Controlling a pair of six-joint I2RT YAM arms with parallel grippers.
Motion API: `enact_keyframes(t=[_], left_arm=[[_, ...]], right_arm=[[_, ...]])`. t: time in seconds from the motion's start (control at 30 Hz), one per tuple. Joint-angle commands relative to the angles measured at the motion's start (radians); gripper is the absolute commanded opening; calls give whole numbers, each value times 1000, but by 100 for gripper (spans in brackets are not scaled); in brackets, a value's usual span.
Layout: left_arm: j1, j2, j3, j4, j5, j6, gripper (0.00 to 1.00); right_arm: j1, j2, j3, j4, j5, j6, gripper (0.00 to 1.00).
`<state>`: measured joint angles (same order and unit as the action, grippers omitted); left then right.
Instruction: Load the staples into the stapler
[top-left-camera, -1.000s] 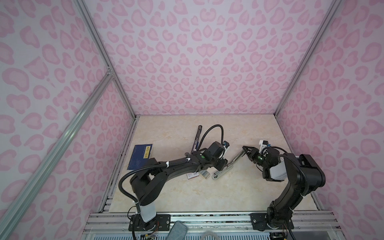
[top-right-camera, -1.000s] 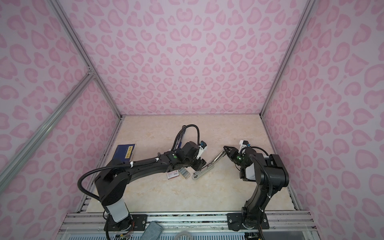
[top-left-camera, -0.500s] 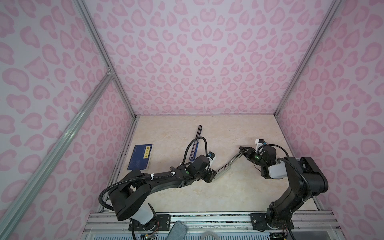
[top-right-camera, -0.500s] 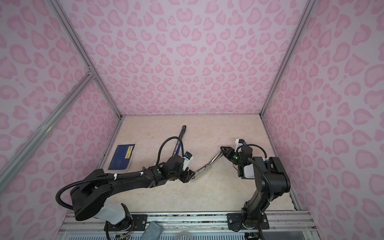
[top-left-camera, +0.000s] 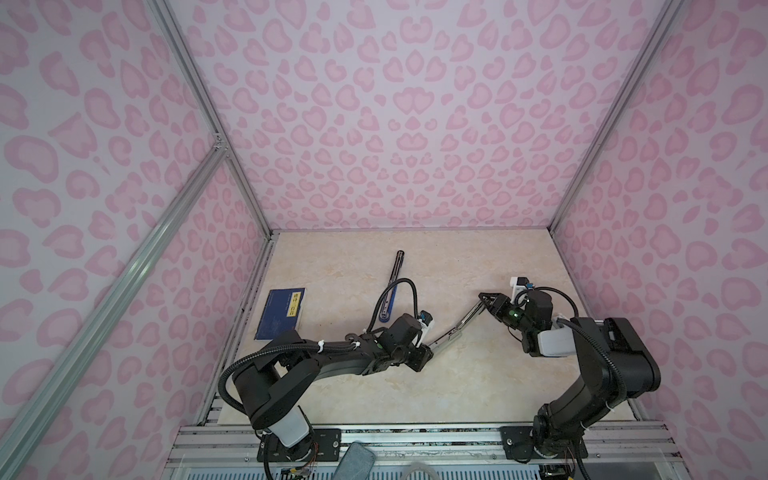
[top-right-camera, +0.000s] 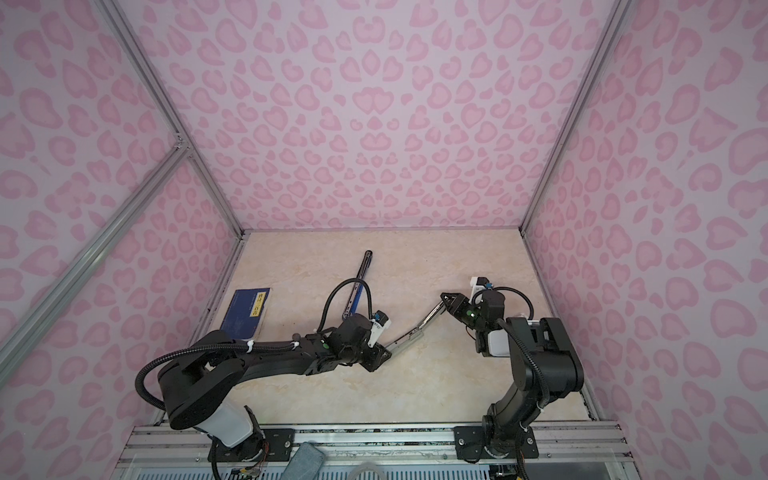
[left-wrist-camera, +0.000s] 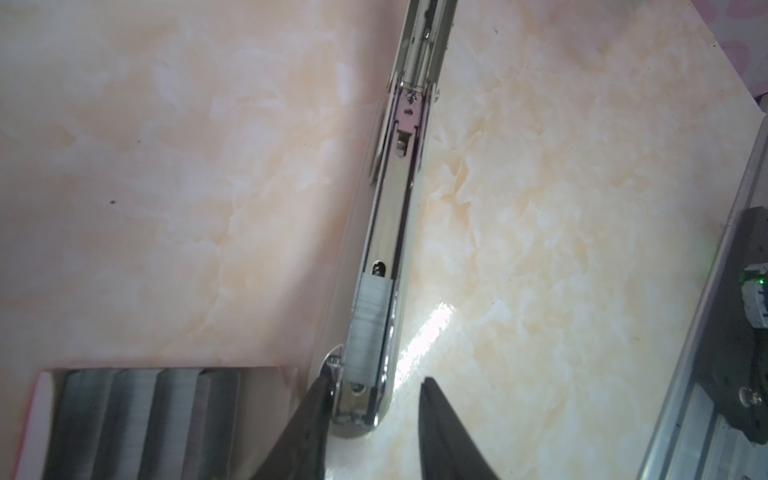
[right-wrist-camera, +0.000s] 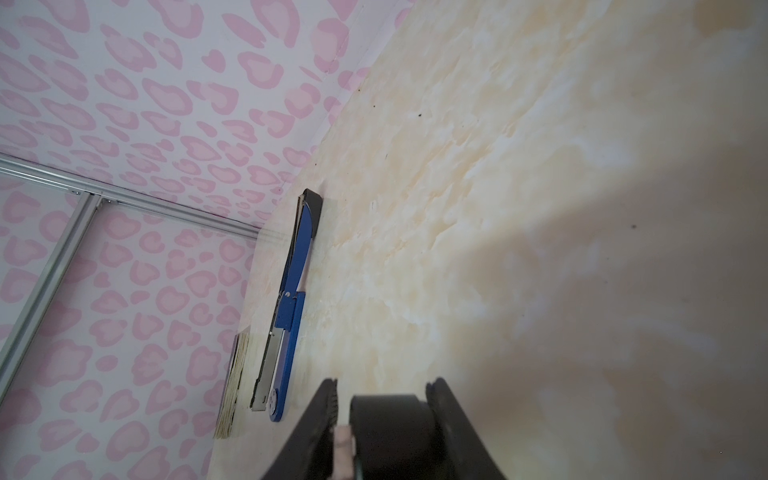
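Observation:
The stapler's silver magazine rail (top-left-camera: 457, 326) (top-right-camera: 419, 326) lies open between my two grippers. My right gripper (top-left-camera: 484, 297) (top-right-camera: 446, 297) (right-wrist-camera: 383, 382) is shut on the black piece at the rail's far end. A grey strip of staples (left-wrist-camera: 369, 324) sits in the rail (left-wrist-camera: 395, 208) near its other end. My left gripper (top-left-camera: 428, 353) (top-right-camera: 384, 353) (left-wrist-camera: 376, 378) is open astride that end, one finger touching the rail's side and the other apart. Beside it the white tray (left-wrist-camera: 43, 415) holds several more strips; the left arm hides it in both top views.
A long blue and black stapler body (top-left-camera: 392, 282) (top-right-camera: 358, 282) (right-wrist-camera: 297, 266) lies toward the back of the table. A dark blue booklet (top-left-camera: 282, 307) (top-right-camera: 247, 309) lies by the left wall. Aluminium rails run along the front edge.
My left gripper has moved toward the table's front, to the rail's near end, and its jaws have narrowed. My right gripper has shifted slightly with the rail, still shut on it.

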<state>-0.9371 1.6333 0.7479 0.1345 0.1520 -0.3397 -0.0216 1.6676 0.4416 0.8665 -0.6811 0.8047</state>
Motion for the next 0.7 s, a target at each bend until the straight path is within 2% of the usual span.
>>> enact_keyframes(t=[0.0, 0.1, 0.23, 0.47, 0.67], left_arm=[[0, 14, 16, 31, 2, -4, 37], [0, 26, 35, 28, -3, 6, 33], [-2, 51, 60, 15, 0, 22, 13], [-9, 51, 70, 2, -19, 27, 12], [-16, 55, 87, -3, -35, 39, 8]], right_arm=[[2, -6, 2, -23, 15, -25, 37], [1, -16, 0, -35, 16, -32, 36], [2, -41, -1, -57, 24, -42, 37], [13, -151, 9, -209, 71, -131, 36], [94, -297, 59, -461, 177, -300, 36]])
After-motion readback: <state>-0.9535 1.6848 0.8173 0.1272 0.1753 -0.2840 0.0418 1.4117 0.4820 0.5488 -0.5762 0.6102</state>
